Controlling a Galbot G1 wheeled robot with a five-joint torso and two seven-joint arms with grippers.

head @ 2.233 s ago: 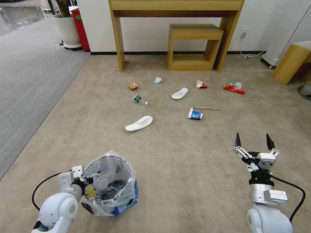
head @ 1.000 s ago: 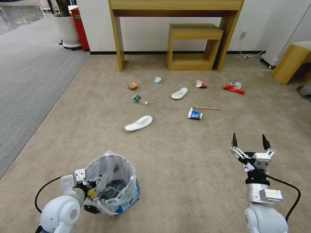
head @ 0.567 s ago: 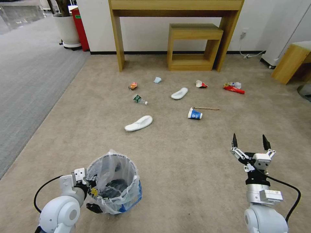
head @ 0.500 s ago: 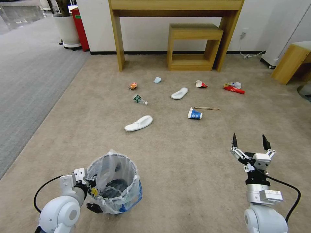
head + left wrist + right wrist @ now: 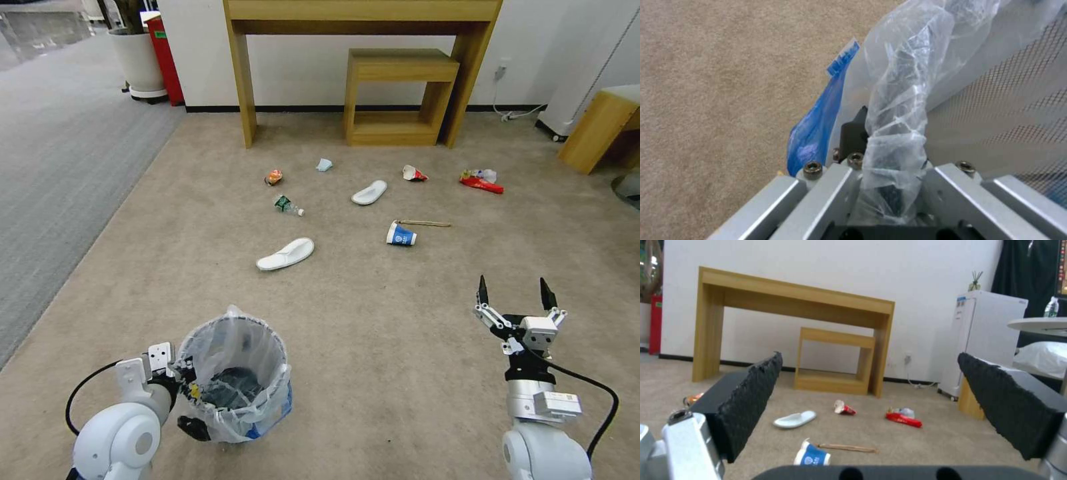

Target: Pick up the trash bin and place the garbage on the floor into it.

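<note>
On the left, the left gripper (image 5: 189, 393) was clamped on the trash bin's (image 5: 233, 380) bagged rim, the bin low over the floor (image 5: 373, 347). Farther right, garbage (image 5: 401, 235) lay scattered ahead. The right gripper (image 5: 514, 297) hovered, jaws wide. Bin seemingly secured; next it needed carrying nearer.

My left gripper (image 5: 189, 393) low at my left side, fingers clamped shut, my right gripper (image 5: 514, 293) raised forward, fingers spread wide, empty
</note>
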